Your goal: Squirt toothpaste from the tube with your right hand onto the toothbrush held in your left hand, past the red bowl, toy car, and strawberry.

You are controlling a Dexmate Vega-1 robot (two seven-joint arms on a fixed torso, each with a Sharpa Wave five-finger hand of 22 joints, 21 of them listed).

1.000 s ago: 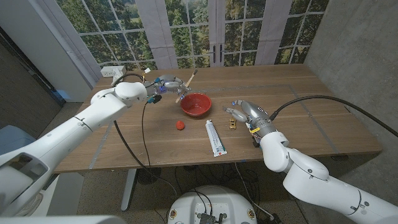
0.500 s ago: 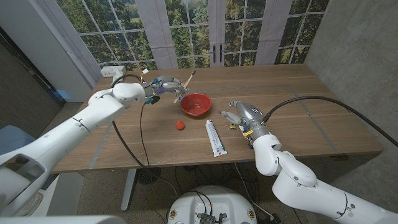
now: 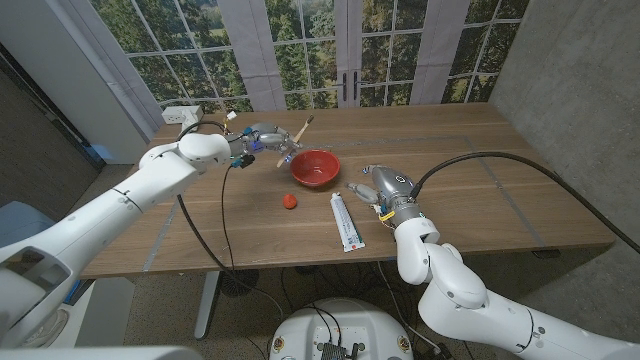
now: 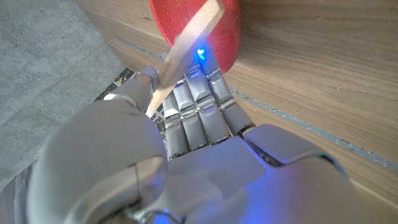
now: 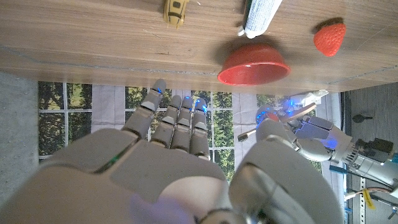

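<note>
My left hand [image 3: 262, 137] holds a wooden toothbrush [image 3: 297, 135] up behind the red bowl [image 3: 315, 167], brush end tilted away over the table. In the left wrist view the handle [image 4: 186, 46] runs between my fingers [image 4: 199, 112], its end overlapping the bowl [image 4: 217, 25]. The white toothpaste tube [image 3: 346, 221] lies flat in front of the bowl, with the strawberry [image 3: 289, 201] to its left. My right hand [image 3: 378, 185] hovers open just right of the tube's far end, holding nothing. The right wrist view shows the toy car [image 5: 174, 11], tube [image 5: 261, 15], bowl [image 5: 254, 64] and strawberry [image 5: 329, 37] beyond my fingers [image 5: 177, 121].
A white power strip [image 3: 180, 115] sits at the table's back left corner. A black cable [image 3: 228, 215] hangs from my left arm over the front left of the table [image 3: 500, 200]. Windows stand behind the far edge.
My right hand has moved slightly left, to beside the tube's far end. My left hand has drawn back slightly with the toothbrush.
</note>
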